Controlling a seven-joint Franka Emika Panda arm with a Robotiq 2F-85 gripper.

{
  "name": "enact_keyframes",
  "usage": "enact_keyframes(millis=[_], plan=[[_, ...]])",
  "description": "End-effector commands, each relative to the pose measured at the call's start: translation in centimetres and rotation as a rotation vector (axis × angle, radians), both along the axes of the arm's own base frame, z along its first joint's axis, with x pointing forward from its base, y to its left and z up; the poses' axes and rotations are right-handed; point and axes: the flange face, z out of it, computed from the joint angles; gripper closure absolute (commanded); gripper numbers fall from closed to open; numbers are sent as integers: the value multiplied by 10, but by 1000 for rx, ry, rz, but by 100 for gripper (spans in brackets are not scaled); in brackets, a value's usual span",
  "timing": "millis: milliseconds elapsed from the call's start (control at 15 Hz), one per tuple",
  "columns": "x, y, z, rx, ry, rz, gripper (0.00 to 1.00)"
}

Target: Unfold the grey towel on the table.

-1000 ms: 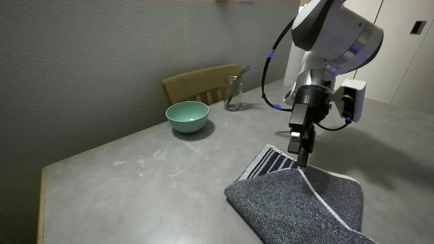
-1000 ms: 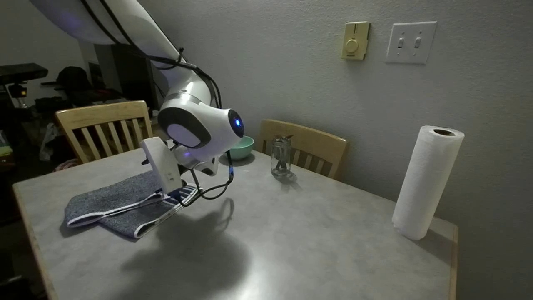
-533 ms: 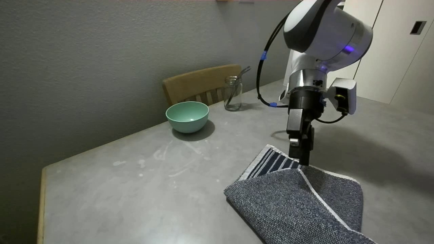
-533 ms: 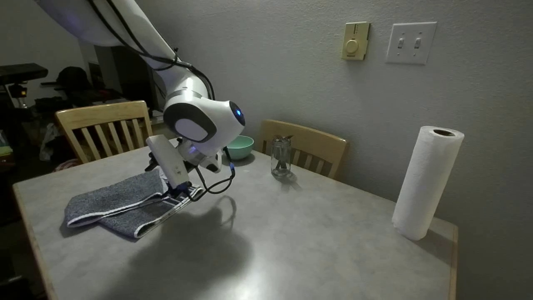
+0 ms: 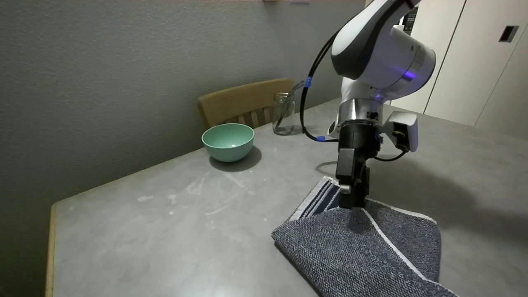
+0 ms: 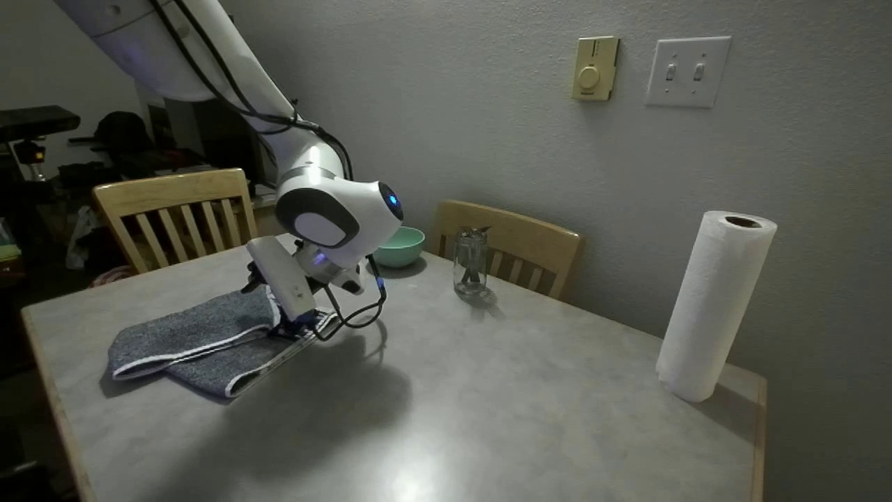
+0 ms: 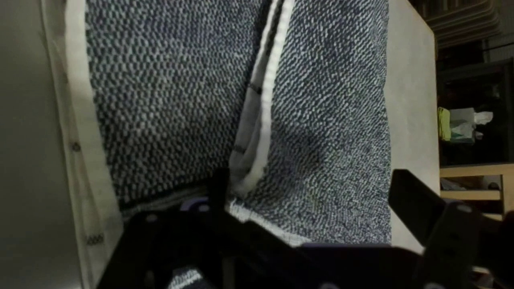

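My claw (image 7: 312, 182) stood spread, nothing pinched, one fingertip (image 7: 220, 182) beside the pale-edged corner of the upper flap (image 7: 337, 112); whether it touched cloth I could not tell. Beneath lay the grey towel (image 7: 172, 80), not yet unfolded. I judged the step as taking the flap, the next move as pinching its edge and carrying it toward the table (image 7: 413, 100) past my outer finger (image 7: 415, 204). Farther off stood the teal bowl (image 5: 228, 142).
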Motion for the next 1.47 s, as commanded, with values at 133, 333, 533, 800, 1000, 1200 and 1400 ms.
enact_keyframes(millis=[133, 333, 533, 800, 1000, 1200, 1400], plan=[[9, -1, -7, -6, -7, 1, 0], [9, -2, -5, 4, -9, -7, 34], [9, -2, -2, 2, -11, -10, 54], [9, -2, 0, 3, -18, -9, 83], [9, 4, 6, 18, -24, -2, 100], [9, 18, 18, 37, -13, 13, 99], [12, 42, 34, 72, -9, 34, 99]])
